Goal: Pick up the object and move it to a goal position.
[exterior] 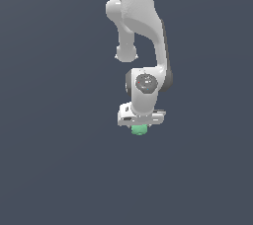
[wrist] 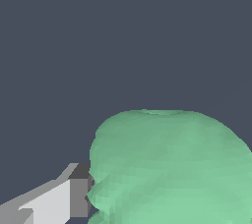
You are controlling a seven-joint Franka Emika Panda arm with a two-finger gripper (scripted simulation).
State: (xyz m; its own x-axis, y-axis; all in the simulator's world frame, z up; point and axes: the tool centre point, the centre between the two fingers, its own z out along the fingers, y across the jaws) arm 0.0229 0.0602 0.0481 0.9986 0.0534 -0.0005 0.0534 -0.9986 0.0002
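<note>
The object [exterior: 140,130] — a small mint-green lump with rounded, faceted faces — sits directly under the white hand [exterior: 140,126], only its lower part peeking out below the hand's flat body in the exterior view. It is much narrower than the hand above it. The counter [exterior: 44,169] is a plain dark blue-grey surface that fills the whole background; none of its edges or corners shows in either view, so the object's place cannot be tied to them. Whether the lump rests on the counter or is lifted clear of it cannot be told either.

In the wrist view the object [wrist: 172,169] looms large and matte, filling the lower part of the picture, and one finger [wrist: 74,196] (white with a grey pad at its tip) presses against its side. The opposite finger is out of sight behind the lump. With the pad touching the green surface and the lump sitting between the fingers, the hand looks to be pinching the object.

The arm [exterior: 141,17] comes down from the top of the exterior view, its wrist pointing straight down — white links with dark joints.
</note>
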